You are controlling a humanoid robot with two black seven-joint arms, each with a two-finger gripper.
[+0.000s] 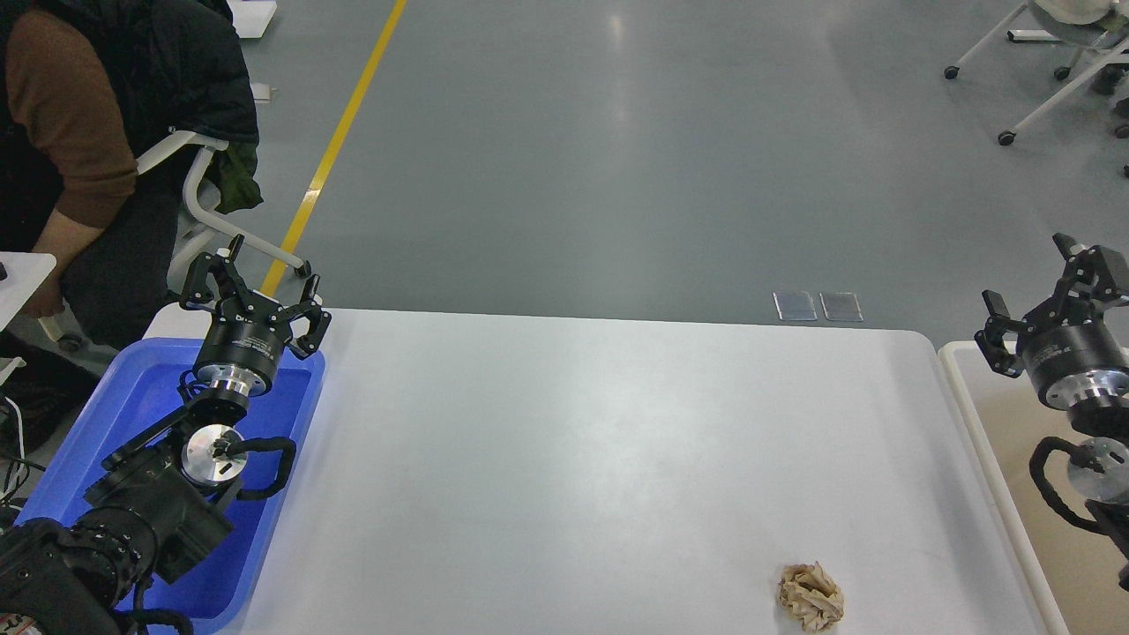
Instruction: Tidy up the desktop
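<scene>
The desktop (pixel 582 459) is a wide white tabletop with rounded corners. A crumpled ball of beige paper (pixel 810 597) lies on it near the front right. My left gripper (pixel 256 287) is open and empty above the far end of the blue tray (pixel 132 414). My right gripper (pixel 1050 291) is open and empty, above the far left corner of the beige bin (pixel 1014 459), well behind and to the right of the paper ball.
A person in a brown sleeve and dark vest (pixel 79 132) sits on a chair at the far left. Grey floor with a yellow line (pixel 340 141) lies beyond the table. Rolling chair bases (pixel 1041 79) stand at the far right.
</scene>
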